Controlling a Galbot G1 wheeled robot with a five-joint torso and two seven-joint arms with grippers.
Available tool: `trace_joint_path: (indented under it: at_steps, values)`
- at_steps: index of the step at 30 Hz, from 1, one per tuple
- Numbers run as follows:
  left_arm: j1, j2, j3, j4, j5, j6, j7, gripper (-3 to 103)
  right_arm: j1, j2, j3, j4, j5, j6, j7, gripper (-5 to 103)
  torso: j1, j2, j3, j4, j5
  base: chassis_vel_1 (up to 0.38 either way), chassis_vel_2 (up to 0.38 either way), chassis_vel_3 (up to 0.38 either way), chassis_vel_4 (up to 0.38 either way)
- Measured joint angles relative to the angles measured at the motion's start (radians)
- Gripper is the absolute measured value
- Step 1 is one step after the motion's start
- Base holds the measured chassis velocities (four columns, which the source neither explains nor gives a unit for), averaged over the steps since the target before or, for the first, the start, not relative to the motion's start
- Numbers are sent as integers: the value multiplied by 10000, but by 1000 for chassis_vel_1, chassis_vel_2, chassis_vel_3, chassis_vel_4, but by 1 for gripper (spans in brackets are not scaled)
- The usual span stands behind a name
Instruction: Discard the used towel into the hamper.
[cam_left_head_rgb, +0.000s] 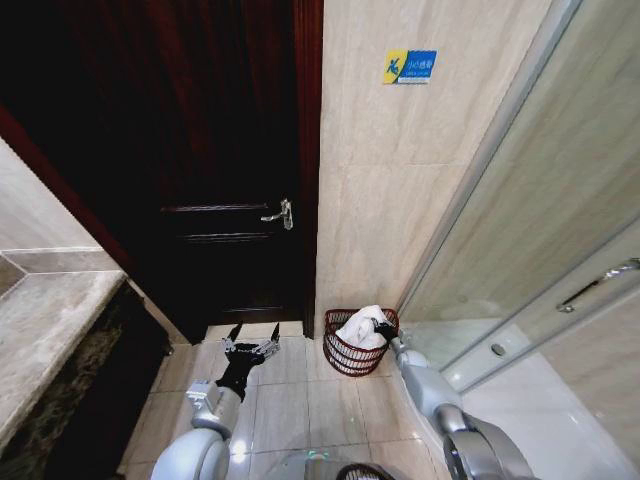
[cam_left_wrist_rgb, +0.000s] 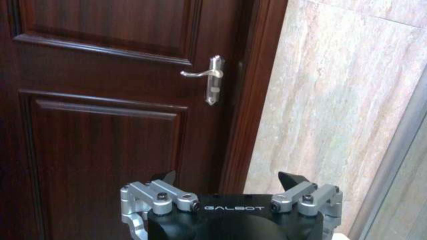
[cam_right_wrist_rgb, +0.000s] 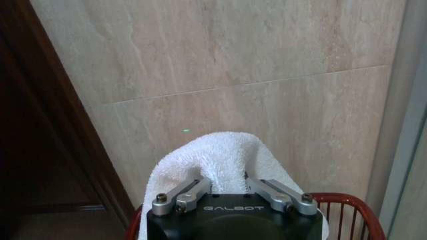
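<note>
The hamper (cam_left_head_rgb: 346, 361), a small round reddish-brown wire basket, stands on the floor against the beige wall, right of the door. The white towel (cam_left_head_rgb: 360, 326) bulges up out of it above the rim. My right gripper (cam_left_head_rgb: 383, 327) is over the hamper's right side, shut on the towel. In the right wrist view the towel (cam_right_wrist_rgb: 220, 150) arches up from between the right gripper (cam_right_wrist_rgb: 228, 184) fingers, with the hamper's rim (cam_right_wrist_rgb: 347, 202) beneath. My left gripper (cam_left_head_rgb: 251, 343) hangs open and holding nothing above the floor, left of the hamper, facing the door (cam_left_wrist_rgb: 100, 125).
A dark wooden door (cam_left_head_rgb: 220, 150) with a silver lever handle (cam_left_head_rgb: 279, 214) is shut ahead. A stone counter (cam_left_head_rgb: 50, 330) runs along the left. A glass shower door (cam_left_head_rgb: 560, 300) with a bar handle stands on the right. Tiled floor (cam_left_head_rgb: 290, 400) lies between.
</note>
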Motion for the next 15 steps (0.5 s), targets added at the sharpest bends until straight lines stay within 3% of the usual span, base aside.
trace_joint_path:
  at_steps: [15]
  values:
    - [0, 0, 0, 0, 0, 0, 0, 100, -159, -17, 11, -83, -132, -148, -2, 8, -1, 0, 0, 1, 2, -57, 58, 61, -56]
